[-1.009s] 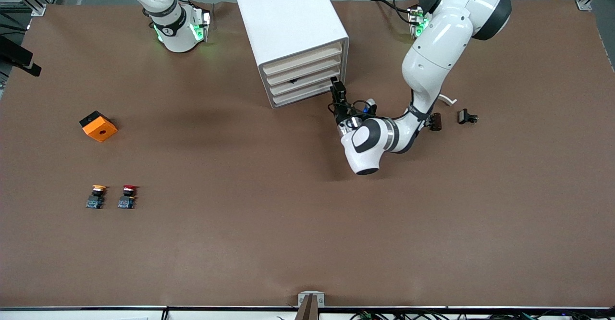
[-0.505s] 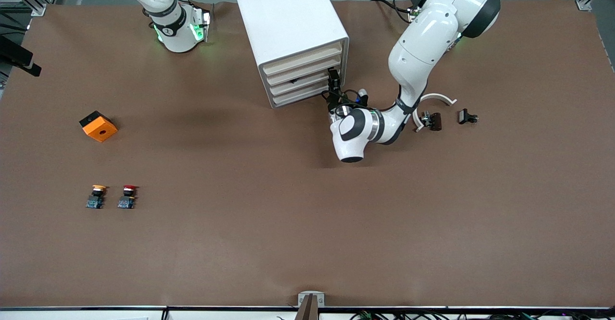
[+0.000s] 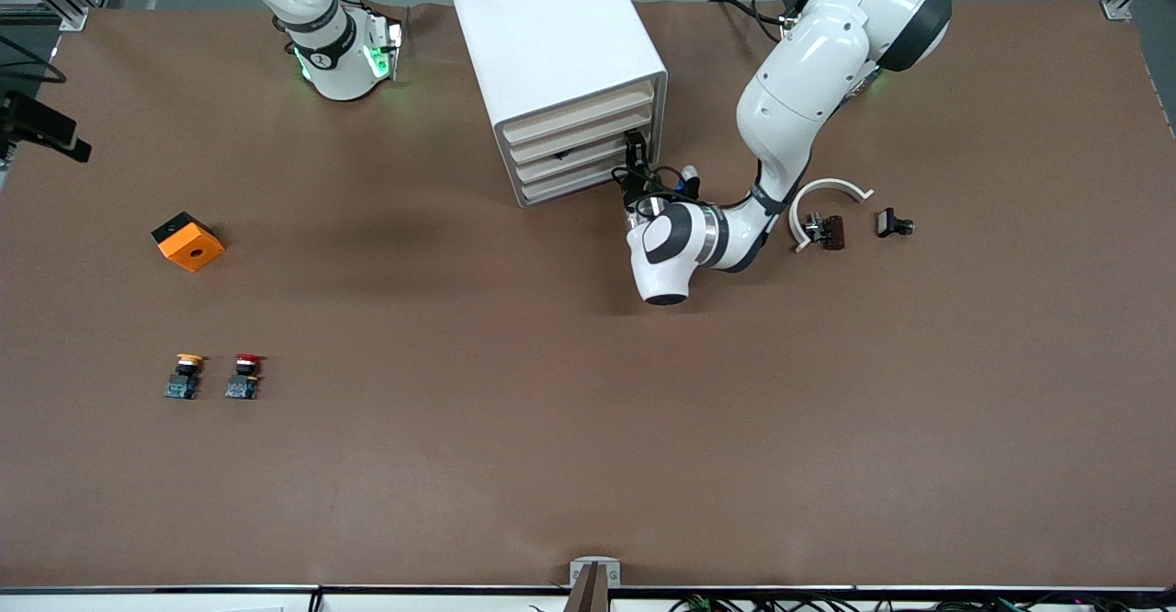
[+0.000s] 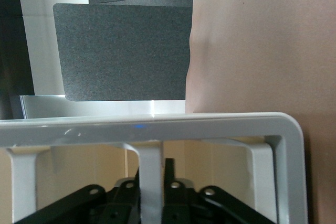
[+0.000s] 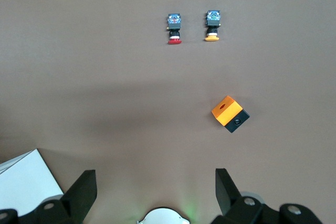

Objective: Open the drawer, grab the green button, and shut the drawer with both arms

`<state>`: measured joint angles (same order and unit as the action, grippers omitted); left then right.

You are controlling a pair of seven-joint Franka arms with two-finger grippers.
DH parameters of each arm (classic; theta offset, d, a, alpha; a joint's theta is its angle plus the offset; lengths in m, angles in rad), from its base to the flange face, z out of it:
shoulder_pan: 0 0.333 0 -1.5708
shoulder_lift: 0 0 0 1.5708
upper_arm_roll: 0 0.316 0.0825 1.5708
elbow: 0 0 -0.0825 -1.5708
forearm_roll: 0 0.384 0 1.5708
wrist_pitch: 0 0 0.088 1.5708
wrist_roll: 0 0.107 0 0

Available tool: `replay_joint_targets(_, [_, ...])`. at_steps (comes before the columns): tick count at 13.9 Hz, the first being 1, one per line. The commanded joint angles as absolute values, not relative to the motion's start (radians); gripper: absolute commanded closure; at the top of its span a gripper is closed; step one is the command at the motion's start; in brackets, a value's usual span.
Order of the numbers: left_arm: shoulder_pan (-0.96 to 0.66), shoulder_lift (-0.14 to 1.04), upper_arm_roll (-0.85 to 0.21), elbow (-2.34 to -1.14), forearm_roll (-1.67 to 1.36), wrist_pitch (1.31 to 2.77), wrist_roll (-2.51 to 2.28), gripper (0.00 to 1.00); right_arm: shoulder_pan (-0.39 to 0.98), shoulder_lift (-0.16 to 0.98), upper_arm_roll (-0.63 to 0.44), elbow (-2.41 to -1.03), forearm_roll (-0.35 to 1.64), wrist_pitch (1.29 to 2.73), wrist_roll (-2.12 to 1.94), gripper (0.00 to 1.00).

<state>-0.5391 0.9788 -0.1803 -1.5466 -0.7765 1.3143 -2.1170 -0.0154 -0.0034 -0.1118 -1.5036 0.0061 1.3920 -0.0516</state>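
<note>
- Drawer (image 3: 577,158), third down in the white cabinet (image 3: 551,33), is sitting closed; left gripper (image 3: 634,148) is clenching at its front edge toward the left arm's end.
- Yellow-capped button (image 3: 185,375) and red-capped button (image 3: 243,375) are lying nearest the camera, orange block (image 3: 187,241) farther.
- Right gripper (image 5: 155,192) is waiting released, high over the table.
- White curved piece (image 3: 827,191) and black clips (image 3: 893,223) are lying beside the left arm.

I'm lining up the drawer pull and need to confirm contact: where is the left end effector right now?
In the front view, the left end effector is at the front of the white cabinet, shut on a drawer edge at the corner toward the left arm's end.
</note>
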Motion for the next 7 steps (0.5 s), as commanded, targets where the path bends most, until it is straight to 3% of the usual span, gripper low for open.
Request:
replay_joint_targets(1, [-0.540, 0.982, -0.181, -1.545, -0.798, 1.302, -2.129, 0.96, -0.029, 0.040, -0.104, -1.477, -0.024, 1.404, -0.063, 0.00])
replay_joint_targets(7, [-0.519, 0.982, -0.179, -1.540, -0.798, 1.304, -2.123, 0.98, -0.064, 0.159, -0.106, -1.474, -0.032, 1.446, -0.072, 0.00])
